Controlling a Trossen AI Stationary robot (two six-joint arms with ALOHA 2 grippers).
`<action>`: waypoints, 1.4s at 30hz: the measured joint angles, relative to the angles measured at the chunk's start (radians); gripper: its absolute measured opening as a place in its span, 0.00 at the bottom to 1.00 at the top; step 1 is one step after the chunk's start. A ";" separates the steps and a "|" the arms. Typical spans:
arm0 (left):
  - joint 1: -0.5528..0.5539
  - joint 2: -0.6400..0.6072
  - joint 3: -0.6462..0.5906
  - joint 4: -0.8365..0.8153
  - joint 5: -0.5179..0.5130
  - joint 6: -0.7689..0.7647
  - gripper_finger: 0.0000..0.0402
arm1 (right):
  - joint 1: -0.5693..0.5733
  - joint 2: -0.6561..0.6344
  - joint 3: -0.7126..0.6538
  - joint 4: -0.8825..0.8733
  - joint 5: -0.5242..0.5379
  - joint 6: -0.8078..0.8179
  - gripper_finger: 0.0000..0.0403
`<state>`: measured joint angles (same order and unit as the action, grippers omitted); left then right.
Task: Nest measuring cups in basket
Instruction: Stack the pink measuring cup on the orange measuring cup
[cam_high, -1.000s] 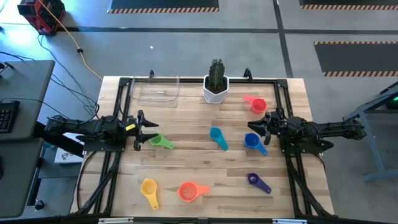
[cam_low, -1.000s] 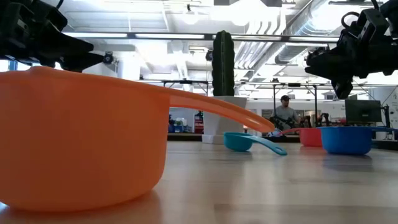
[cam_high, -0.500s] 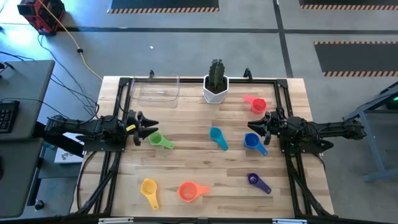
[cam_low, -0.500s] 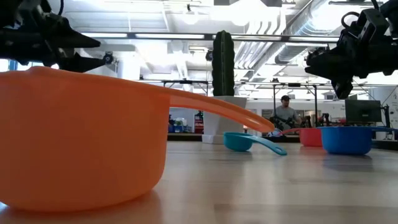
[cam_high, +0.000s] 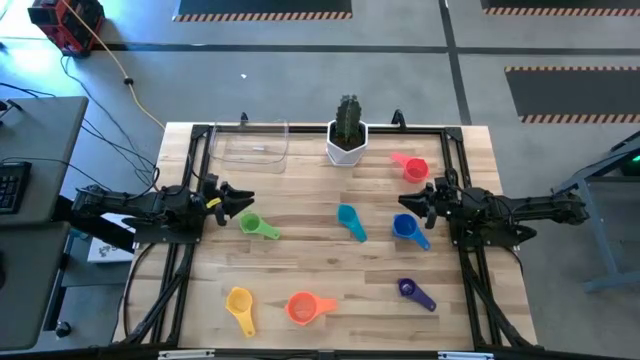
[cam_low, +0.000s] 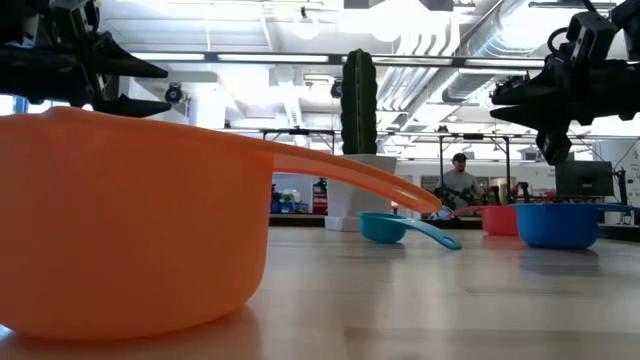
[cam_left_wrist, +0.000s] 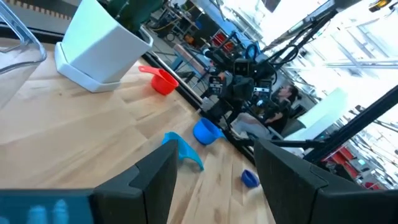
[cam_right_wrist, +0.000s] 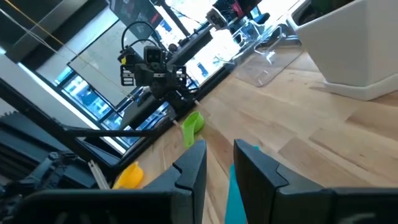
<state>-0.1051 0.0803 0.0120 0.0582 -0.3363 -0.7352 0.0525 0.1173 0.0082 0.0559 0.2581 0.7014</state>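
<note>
Wood table: cactus pot betw. clear basket & red cup.

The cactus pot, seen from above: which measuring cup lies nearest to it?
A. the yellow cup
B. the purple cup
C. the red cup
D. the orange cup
C: the red cup lies just beside the white cactus pot at the table's far edge, while the others named lie along the near edge.

L end effector open by green cup; R end effector above blue cup.
</note>
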 joint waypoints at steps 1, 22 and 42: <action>0.000 0.000 0.000 0.000 0.000 -0.009 0.50 | 0.000 0.000 0.000 0.000 0.000 0.006 0.18; 0.000 0.000 0.000 0.021 -0.028 -0.124 0.50 | 0.000 0.000 0.114 0.060 0.063 0.078 0.18; 0.000 0.000 0.000 0.025 0.019 -0.162 0.50 | 0.000 0.191 0.660 -0.519 0.347 0.053 0.27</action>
<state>-0.1051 0.0807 0.0120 0.0834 -0.3175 -0.8974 0.0525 0.3084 0.6685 -0.4632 0.6054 0.7545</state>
